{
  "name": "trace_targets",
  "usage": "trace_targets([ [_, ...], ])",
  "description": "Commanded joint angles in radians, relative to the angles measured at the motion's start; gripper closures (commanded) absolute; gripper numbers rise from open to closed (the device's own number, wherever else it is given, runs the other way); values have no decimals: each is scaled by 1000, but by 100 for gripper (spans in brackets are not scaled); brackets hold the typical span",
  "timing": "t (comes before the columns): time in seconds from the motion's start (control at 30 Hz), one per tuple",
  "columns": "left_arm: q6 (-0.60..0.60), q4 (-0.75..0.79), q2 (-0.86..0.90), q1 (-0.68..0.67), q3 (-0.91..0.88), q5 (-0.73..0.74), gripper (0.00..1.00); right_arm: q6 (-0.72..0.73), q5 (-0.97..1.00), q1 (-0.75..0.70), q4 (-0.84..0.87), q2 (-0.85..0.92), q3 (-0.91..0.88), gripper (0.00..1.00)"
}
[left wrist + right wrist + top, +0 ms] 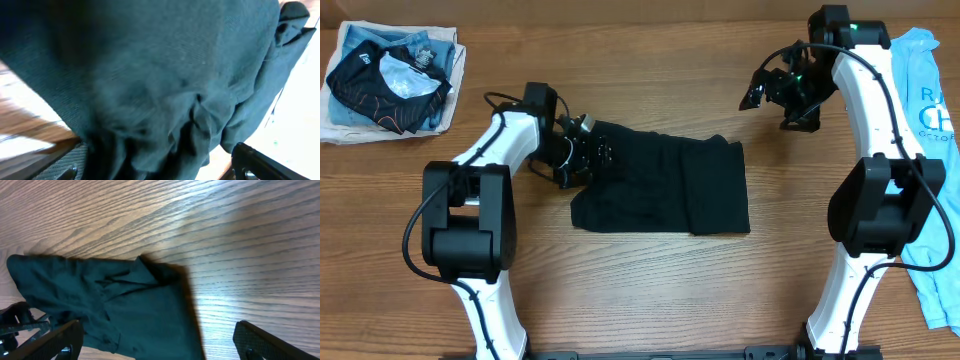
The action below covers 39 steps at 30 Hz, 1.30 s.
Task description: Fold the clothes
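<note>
at the centre of the brown wood-grain table (650,290), the large plain black soft-fabric t-shirt (665,185) is lying folded into a rough rectangle. the left gripper (582,150) is hanging low over its left edge, jaws standing wide, with bunched cloth lying between its fingers (255,160). the right gripper (775,95) is hovering above bare wood beyond the shirt's far right corner, jaws spread wide and holding nothing. a light blue printed t-shirt (930,150) is lying at the right edge.
</note>
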Motion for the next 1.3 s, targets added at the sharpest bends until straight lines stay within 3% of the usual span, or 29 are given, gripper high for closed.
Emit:
trace_targets([
  [0.0,-10,15,70,-21,-53,-131,12,4,3,5,3,-24,14,0],
  [0.13,-16,22,70,-21,-53,-137,27,4,3,5,3,-24,14,0],
  [0.23,-20,34,70,-21,-53,-137,44,4,3,5,3,-24,14,0],
  [0.43,-27,46,70,-20,-53,-138,92,4,3,5,3,-24,14,0],
  [0.47,-27,46,70,-19,-53,-140,96,4,3,5,3,-24,14,0],
  [0.7,-79,10,70,11,-52,-292,96,4,22,5,-1,-24,14,0],
  [1.0,-55,-80,69,228,-36,-410,96,4,32,5,16,-24,-26,0],
  [1.27,-56,-289,69,322,120,-587,96,5,32,5,77,-24,-98,0],
])
